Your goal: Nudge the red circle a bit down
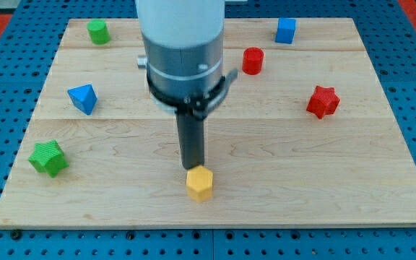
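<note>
The red circle (253, 61) is a short red cylinder at the upper middle-right of the wooden board (121, 144). My dark rod hangs from the grey arm body, and my tip (193, 167) stands low in the middle of the board. It is just above the yellow hexagon block (200, 183) and seems to touch its upper edge. The red circle lies far above and to the right of my tip.
A red star (323, 102) lies at the right. A blue cube (286, 30) is at the top right. A green circle (98, 32) is at the top left. A blue triangular block (83, 98) is at the left. A green star (48, 158) is at the lower left.
</note>
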You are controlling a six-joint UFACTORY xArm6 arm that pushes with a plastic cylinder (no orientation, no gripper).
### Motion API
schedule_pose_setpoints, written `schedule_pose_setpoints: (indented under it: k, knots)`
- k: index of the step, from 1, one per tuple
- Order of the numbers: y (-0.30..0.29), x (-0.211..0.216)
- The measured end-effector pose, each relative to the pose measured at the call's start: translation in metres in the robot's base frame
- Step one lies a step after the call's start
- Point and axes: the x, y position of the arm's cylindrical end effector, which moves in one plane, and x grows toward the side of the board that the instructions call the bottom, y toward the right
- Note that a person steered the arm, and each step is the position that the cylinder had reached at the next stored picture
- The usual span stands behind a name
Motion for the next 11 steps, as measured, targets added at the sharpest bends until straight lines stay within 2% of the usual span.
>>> schedule_pose_setpoints:
  k: [1, 2, 3, 4, 5, 7, 8, 10, 11]
  knots:
    - [0.002, -0.02]
    - [0.039, -0.084]
    - [0.105, -0.105]
    - [0.095, -0.096]
    - [0.064, -0.143]
    - [0.0, -0.174]
    - [-0.001, -0.191]
    - [0.006, -0.263]
    - [0.058, -0.269]
